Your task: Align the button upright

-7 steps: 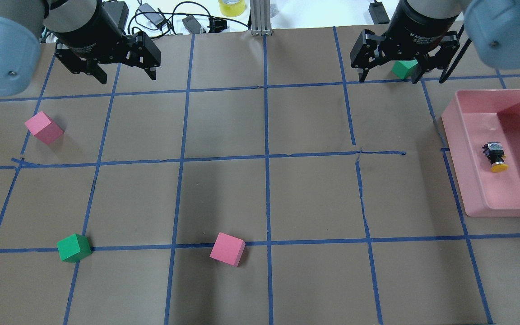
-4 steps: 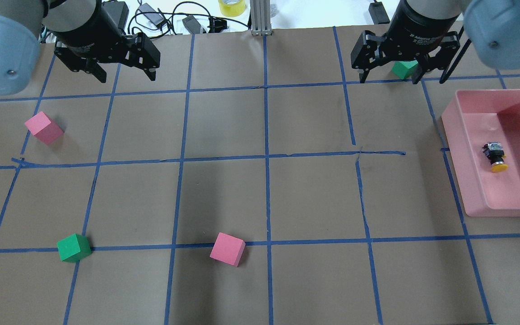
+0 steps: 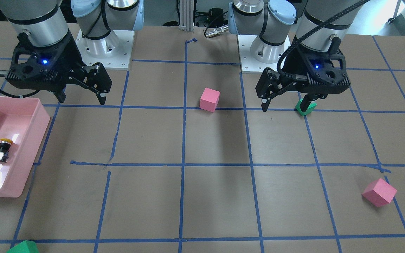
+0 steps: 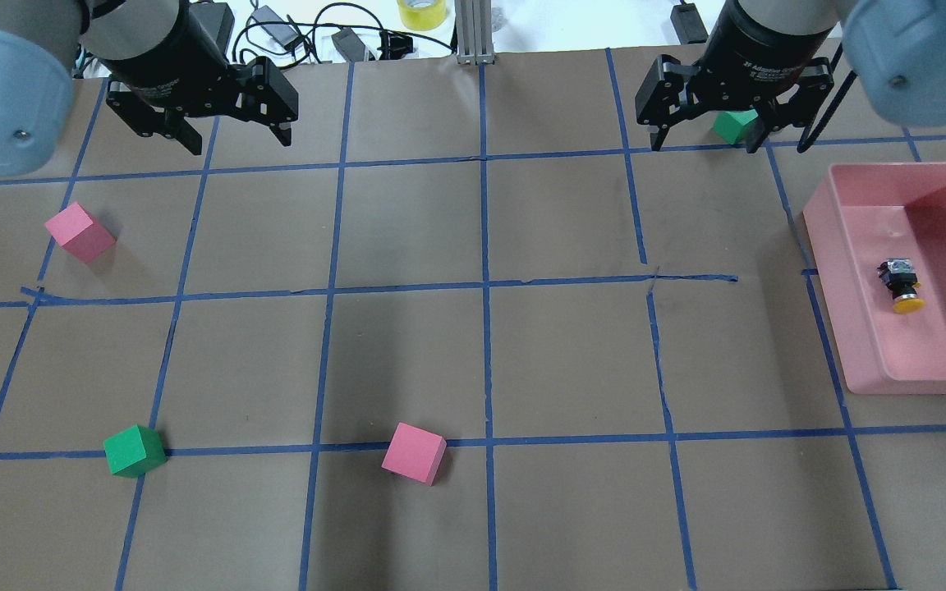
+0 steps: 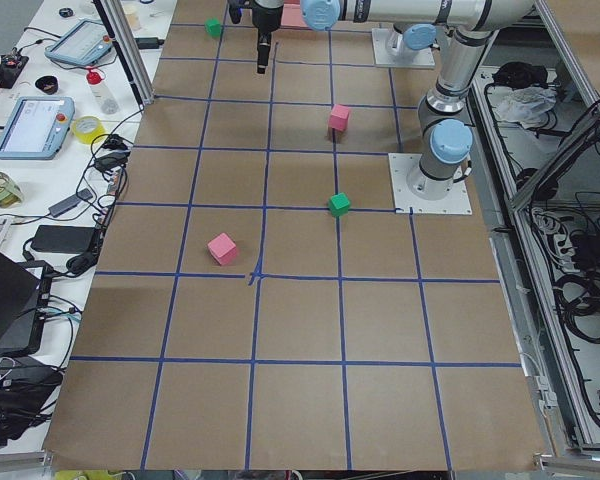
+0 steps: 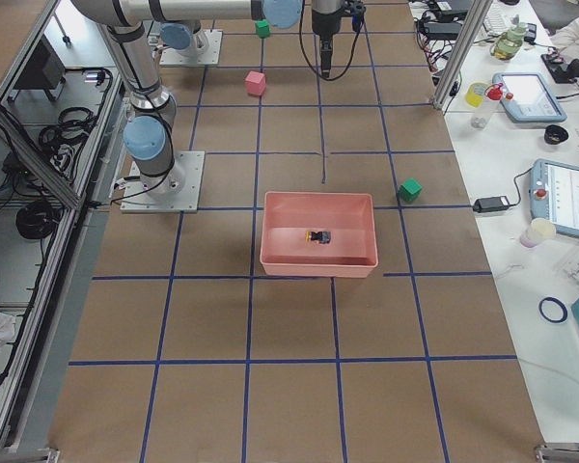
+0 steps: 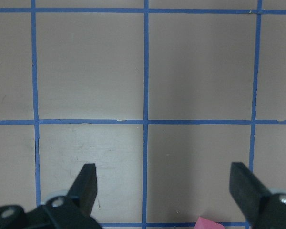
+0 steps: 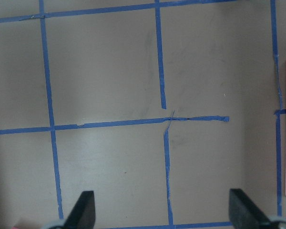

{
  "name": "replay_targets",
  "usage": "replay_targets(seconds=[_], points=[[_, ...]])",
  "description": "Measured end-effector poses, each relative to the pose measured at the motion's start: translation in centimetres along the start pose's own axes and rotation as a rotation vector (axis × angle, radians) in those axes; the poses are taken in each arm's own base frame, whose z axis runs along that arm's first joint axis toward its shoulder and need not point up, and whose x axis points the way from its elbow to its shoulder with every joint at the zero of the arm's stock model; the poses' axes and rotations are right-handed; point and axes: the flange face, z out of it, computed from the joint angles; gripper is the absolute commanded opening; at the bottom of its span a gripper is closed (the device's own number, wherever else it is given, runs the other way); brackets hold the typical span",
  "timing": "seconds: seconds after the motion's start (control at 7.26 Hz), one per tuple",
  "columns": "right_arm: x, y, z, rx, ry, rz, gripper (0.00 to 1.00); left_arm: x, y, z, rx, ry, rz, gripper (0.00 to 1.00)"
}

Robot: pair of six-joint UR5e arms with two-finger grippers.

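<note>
The button (image 4: pixel 900 287) lies on its side inside the pink tray (image 4: pixel 830 246) at the table's right, with its yellow cap toward the robot and its black-and-silver base away. It also shows in the front view (image 3: pixel 2 150) and the right side view (image 6: pixel 318 236). My right gripper (image 4: pixel 707 144) is open and empty, above the table at the far side, left of the tray and apart from the button. My left gripper (image 4: pixel 239 141) is open and empty at the far left. Both wrist views show open fingers (image 7: pixel 88 176) (image 8: pixel 86 202) over bare paper.
A green cube (image 4: pixel 734 125) sits just beyond the right gripper. A pink cube (image 4: pixel 79 232) lies at the left, a green cube (image 4: pixel 134 450) at the near left, a pink cube (image 4: pixel 414 453) at the near middle. Cables and tape rolls lie past the far edge.
The left gripper has shifted slightly to the right. The right gripper has barely moved. The button and the cubes lie as before.
</note>
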Motion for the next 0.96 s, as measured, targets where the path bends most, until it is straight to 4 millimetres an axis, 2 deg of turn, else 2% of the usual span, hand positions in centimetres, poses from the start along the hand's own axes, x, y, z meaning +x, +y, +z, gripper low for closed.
replay_targets(seconds=[0.69,0.96], points=[[0.11,-0.26,0.27,0.000,0.007,0.010,1.00,-0.02,0.03,0.16,-0.004,0.002,0.121,1.00],[0.87,-0.64,0.57,-0.003,0.018,0.029,1.00,-0.05,0.08,0.20,-0.002,0.002,0.127,1.00]])
